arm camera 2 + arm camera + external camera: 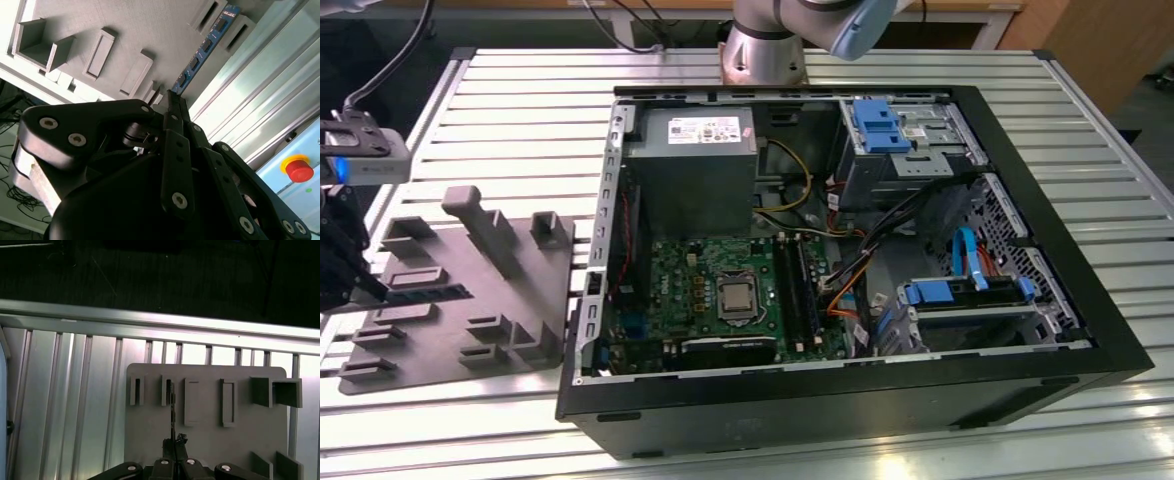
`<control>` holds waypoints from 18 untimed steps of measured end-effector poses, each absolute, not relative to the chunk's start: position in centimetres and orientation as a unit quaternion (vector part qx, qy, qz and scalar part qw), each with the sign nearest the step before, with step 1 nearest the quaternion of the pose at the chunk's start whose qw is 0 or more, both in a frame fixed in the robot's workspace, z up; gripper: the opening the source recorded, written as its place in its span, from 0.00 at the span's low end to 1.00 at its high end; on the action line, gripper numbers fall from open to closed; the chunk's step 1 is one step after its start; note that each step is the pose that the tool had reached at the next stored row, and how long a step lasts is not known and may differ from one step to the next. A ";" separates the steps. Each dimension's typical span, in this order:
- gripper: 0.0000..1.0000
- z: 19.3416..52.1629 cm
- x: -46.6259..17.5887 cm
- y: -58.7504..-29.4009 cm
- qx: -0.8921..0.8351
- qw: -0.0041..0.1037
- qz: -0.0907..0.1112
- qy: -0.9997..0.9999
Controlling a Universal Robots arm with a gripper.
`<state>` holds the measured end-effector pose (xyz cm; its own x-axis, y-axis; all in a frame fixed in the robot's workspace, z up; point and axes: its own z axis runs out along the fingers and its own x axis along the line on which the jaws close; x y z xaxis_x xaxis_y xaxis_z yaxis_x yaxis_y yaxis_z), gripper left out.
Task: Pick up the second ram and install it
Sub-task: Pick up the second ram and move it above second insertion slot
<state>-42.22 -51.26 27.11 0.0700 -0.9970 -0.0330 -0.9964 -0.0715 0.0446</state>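
Progress is slight: my pincer (172, 97) has its black metal fingers pressed together on the near end of the second ram (205, 47). That is my best judgement from both wrist views, where the thin stick runs straight out from between the tips. The pick-up has reached the lift and no further. The stick is held in the air above the moulded tray (150, 30), clear of its slots, but the carrying and the whole installing are left to do.

The stick is a flat, narrow board, bluish, with a row of small black chips along its face. Edge-on in the first wrist view it is no more than a dark hairline. It looks stiff but thin, something I would judge easy to bend if twisted in my grip.

The tray is matte pale grey plastic, slightly grainy, with raised rectangular pockets and taller posts. It lies on a table (520, 100) of bright ribbed aluminium slats.

In the exterior view the tray is at that view's left, well apart from the open black computer case (854, 400). Inside the case lies the green motherboard (707, 265), with its long black memory slots (797, 290) just beside the silvery processor (738, 297). I cannot tell whether any slot is filled.
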 end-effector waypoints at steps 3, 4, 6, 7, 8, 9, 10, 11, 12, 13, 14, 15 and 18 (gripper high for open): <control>0.11 27.4 -42.2 -51.3 0.731 0.005 -0.028 -0.681; 0.11 27.5 -42.2 -51.3 0.731 0.005 -0.028 -0.681; 0.11 27.7 -42.2 -51.3 0.731 0.005 -0.028 -0.681; 0.11 27.7 -42.2 -51.3 0.731 0.004 -0.028 -0.681; 0.11 27.8 -42.2 -51.3 0.731 0.004 -0.028 -0.681; 0.11 27.9 -42.2 -51.3 0.731 0.004 -0.028 -0.681; 0.11 28.0 -42.2 -51.3 0.731 0.004 -0.028 -0.681; 0.11 28.1 -42.2 -51.3 0.731 0.004 -0.028 -0.681; 0.11 28.2 -42.2 -51.3 0.731 0.004 -0.028 -0.681; 0.11 28.3 -42.2 -51.3 0.731 0.004 -0.028 -0.681; 0.11 28.3 -42.2 -51.3 0.731 0.004 -0.029 -0.681; 0.11 28.4 -42.2 -51.3 0.731 0.004 -0.029 -0.681; 0.11 28.6 -42.2 -51.3 0.731 0.003 -0.029 -0.681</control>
<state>-42.22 -51.26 28.62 0.0700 -0.9968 -0.0380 -0.9964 -0.0717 0.0444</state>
